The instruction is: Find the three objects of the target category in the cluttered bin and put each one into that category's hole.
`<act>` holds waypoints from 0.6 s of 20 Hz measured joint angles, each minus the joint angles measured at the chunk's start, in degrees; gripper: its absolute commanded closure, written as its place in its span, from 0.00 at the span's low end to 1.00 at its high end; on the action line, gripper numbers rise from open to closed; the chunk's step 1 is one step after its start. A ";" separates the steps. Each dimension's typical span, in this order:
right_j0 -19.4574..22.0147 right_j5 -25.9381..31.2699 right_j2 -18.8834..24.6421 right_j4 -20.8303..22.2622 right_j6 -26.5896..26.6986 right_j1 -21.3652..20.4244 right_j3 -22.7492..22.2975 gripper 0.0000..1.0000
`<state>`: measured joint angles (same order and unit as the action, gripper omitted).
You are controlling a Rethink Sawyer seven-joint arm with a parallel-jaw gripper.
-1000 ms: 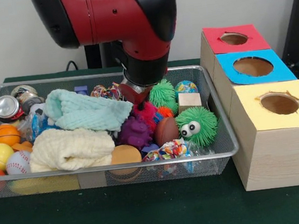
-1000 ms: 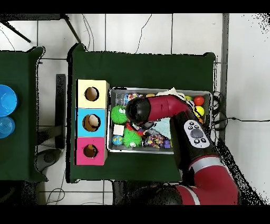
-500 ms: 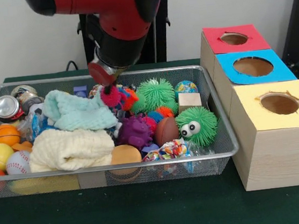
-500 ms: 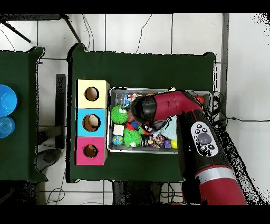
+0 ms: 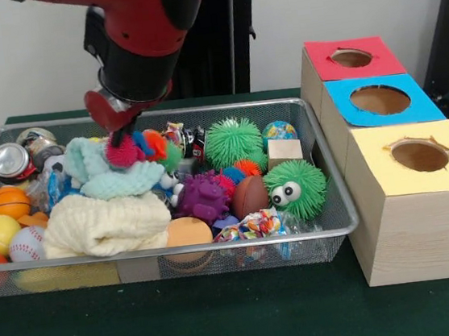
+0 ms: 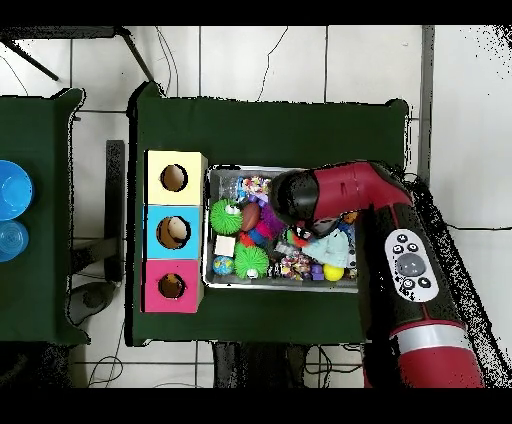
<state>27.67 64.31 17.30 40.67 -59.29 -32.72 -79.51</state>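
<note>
Gripper had grabbed a spiky toy over the bin

Left to right: gripper was clamped on a pink-orange spiky ball just above the mint cloth toward the wire bin's left, with 3 hole boxes off its right edge.

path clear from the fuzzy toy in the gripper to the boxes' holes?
Mostly. The gripper holds the multicolored fuzzy toy over the clutter at the bin's other end. Only the bin's other toys and side wall lie between it and the open-topped boxes.
</note>
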 measured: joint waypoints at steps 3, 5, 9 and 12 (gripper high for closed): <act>0.47 0.00 0.01 0.62 0.00 0.19 1.05 1.00; 1.29 0.00 0.01 0.79 0.00 0.82 2.25 0.00; 1.99 0.00 0.01 0.81 0.00 1.21 2.71 0.00; 2.71 0.01 0.02 0.75 0.00 1.16 2.71 0.00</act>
<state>30.38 64.32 17.32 41.42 -59.29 -31.56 -76.80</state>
